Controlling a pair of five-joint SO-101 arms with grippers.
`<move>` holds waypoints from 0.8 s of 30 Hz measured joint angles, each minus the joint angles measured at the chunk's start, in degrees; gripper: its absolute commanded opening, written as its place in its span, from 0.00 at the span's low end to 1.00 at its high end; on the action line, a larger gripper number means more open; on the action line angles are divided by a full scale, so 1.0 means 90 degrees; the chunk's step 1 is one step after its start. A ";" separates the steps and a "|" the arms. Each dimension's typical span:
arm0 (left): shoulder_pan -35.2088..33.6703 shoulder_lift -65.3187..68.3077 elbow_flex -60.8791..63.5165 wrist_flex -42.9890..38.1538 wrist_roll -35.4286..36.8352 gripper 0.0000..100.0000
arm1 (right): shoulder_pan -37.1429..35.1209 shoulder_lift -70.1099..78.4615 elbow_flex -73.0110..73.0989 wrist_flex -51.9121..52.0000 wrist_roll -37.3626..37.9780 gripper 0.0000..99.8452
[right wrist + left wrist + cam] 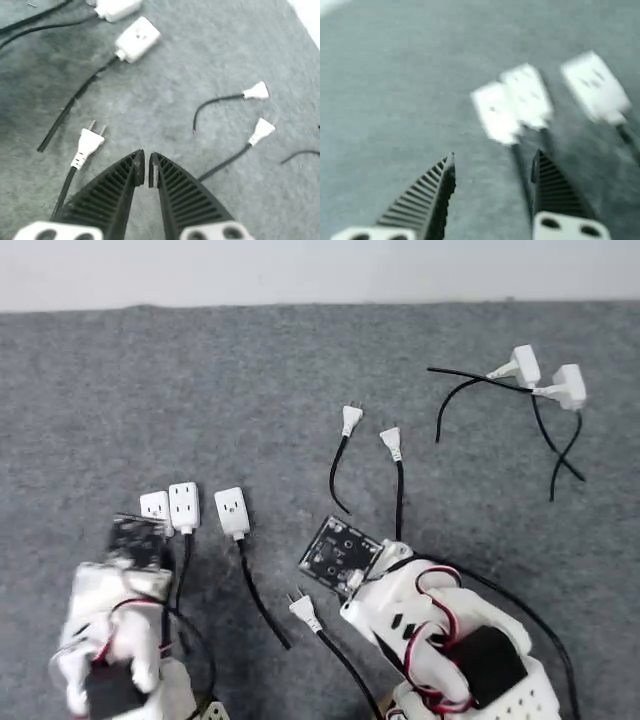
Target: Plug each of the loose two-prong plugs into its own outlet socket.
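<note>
The left hand (pixel 492 167) is spread wide and holds nothing. It hangs just short of three white sockets (pixel 184 506) lying face up on the grey table (pixel 100 390). Two of the sockets touch side by side, and the third socket (pixel 231 511) lies just beside them.

The right hand (pixel 146 167) is nearly closed, with only a thin slit between its tips, and it is empty too. It hovers over bare table, with a loose plug (pixel 87 142) lying near it, prongs free.

Two more plugs (pixel 351 419) lie close together farther out, well apart from the sockets, each on a short black lead.

Near the far corner sit two white pieces (pixel 520 365) with black cords (pixel 566 452) crossing beside them. These are plugs already seated in sockets.

Going by the three sockets and three plugs in the middle of the table, the job looks partly done. Every socket face there is bare and no plug is in either hand. All three plugs are yet to be picked up, lined up and pushed in. The plug by the right hand looks like the easiest one to take first.
</note>
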 measured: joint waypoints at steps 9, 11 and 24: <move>-0.0342 0.0000 -0.0215 0.0791 0.0000 0.24 | 0.0488 -0.0049 0.0000 0.0000 0.0000 0.01; -0.0479 0.0000 -0.0215 0.0791 0.0000 0.24 | 0.0635 -0.0059 0.0059 0.0000 0.0000 0.01; -0.0879 0.0000 0.1651 -0.0498 -0.0567 0.18 | 0.1250 -0.1807 0.1026 -0.0098 0.0000 0.01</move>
